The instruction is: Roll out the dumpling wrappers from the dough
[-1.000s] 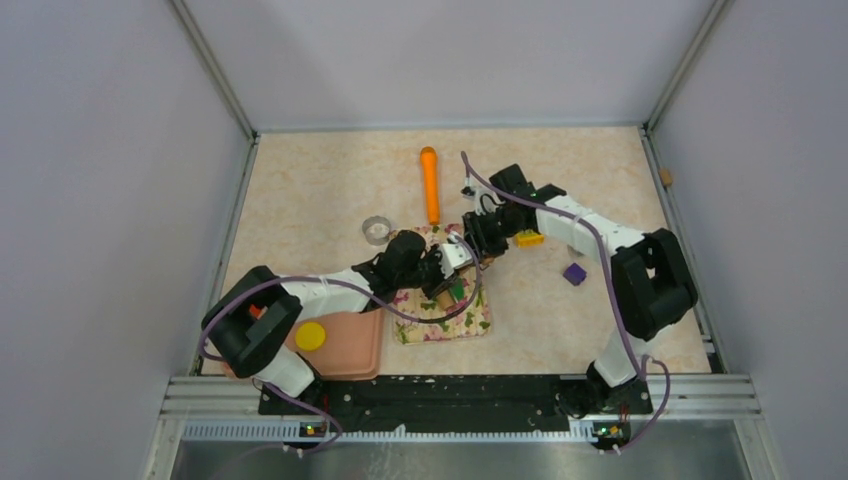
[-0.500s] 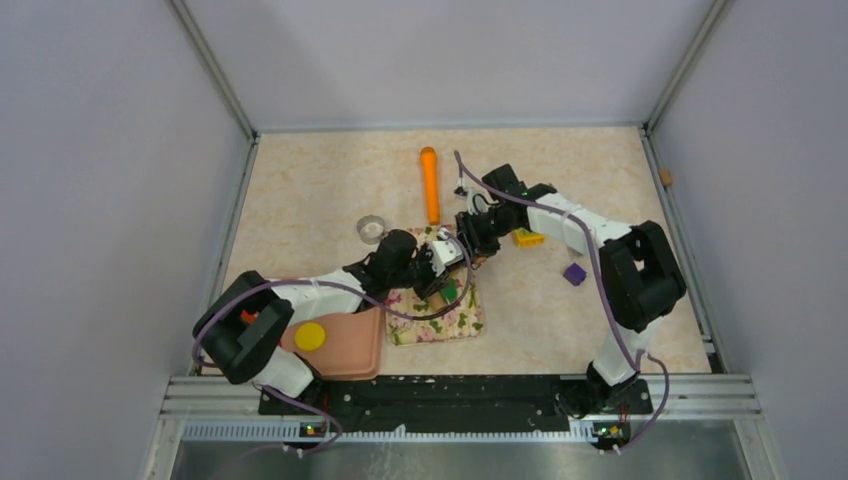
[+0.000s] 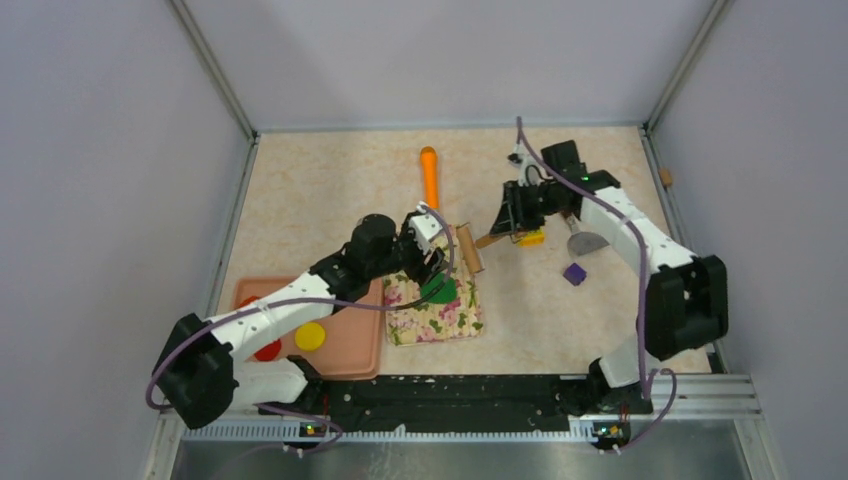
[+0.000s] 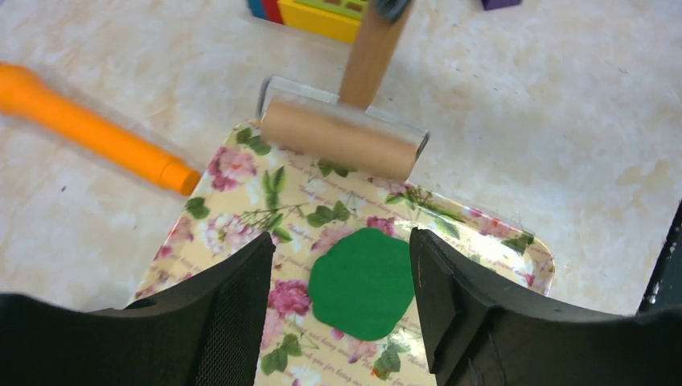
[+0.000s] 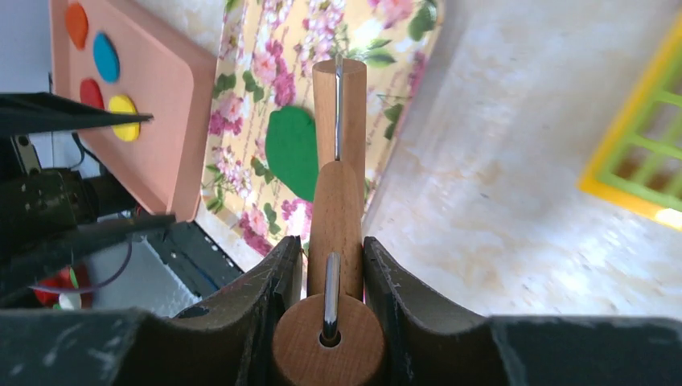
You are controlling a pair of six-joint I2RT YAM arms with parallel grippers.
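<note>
The dough (image 4: 362,281), a flattened dark green piece with a slightly wavy edge, lies on the floral mat (image 4: 241,209). It also shows in the top view (image 3: 437,290) and the right wrist view (image 5: 291,149). My left gripper (image 4: 342,249) is open just above it, one finger on each side, holding nothing; in the top view it (image 3: 428,268) hangs over the mat. My right gripper (image 5: 334,249) is shut on the handle of a wooden roller (image 5: 338,121), whose barrel (image 4: 338,138) hangs above the mat's right edge. Round wrappers, yellow (image 3: 310,335) and red (image 3: 267,350), lie on a pink tray (image 3: 350,350).
An orange stick (image 3: 430,180) lies beyond the mat. A yellow block (image 3: 530,237), a purple block (image 3: 574,272) and a grey scraper (image 3: 585,242) lie right of the roller. Orange (image 5: 76,24) and blue (image 5: 105,56) discs are also on the tray.
My right gripper has lifted the roller up and a little to the right, off the dough. My left arm has risen, and more of the dough now shows.
</note>
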